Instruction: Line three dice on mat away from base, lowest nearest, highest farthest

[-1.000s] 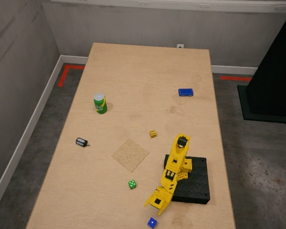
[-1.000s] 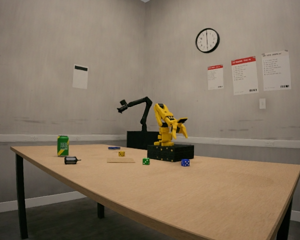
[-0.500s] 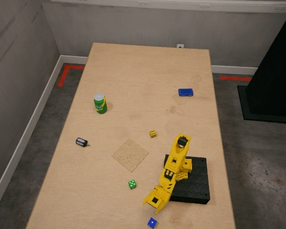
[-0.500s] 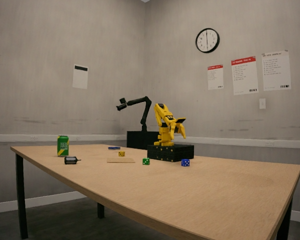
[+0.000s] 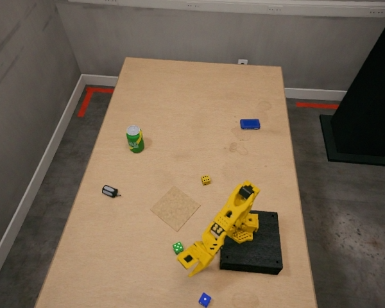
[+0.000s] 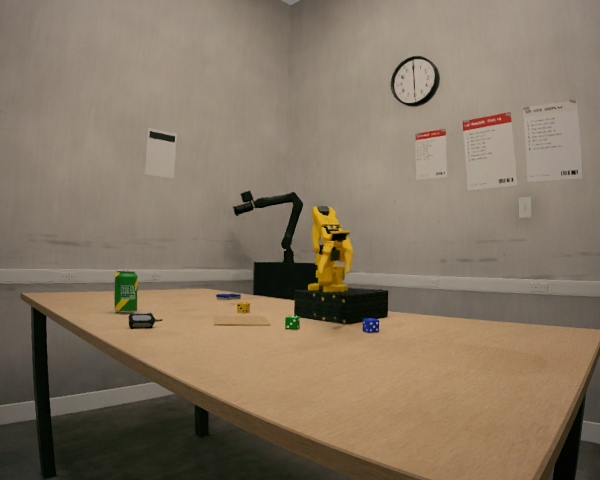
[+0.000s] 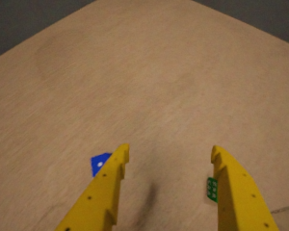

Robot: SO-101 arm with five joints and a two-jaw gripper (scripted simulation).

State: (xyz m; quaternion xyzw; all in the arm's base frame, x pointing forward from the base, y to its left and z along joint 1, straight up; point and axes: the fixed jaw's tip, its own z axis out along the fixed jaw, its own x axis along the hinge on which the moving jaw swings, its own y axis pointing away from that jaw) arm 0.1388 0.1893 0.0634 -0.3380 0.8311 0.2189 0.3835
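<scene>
The tan square mat [image 5: 175, 208] [image 6: 241, 320] lies on the table with no die on it. The yellow die [image 5: 205, 179] [image 6: 243, 307] lies off the mat's far right side, six pips up. The green die [image 5: 178, 247] [image 6: 292, 322] [image 7: 212, 189] lies in front of the mat, five up; a finger partly hides it in the wrist view. The blue die [image 5: 205, 299] [image 6: 370, 324] [image 7: 100, 163] lies near the front of the top view, one up. My gripper [image 5: 186, 269] [image 7: 170, 147] is open and empty, above the table between the green and blue dice.
The black base block [image 5: 252, 262] [image 6: 341, 307] stands right of the mat. A green can [image 5: 135, 140] [image 6: 126, 291] and a small black-and-grey tool [image 5: 110, 191] [image 6: 141, 320] stand and lie to the left. A blue box [image 5: 249, 124] lies farther back on the right.
</scene>
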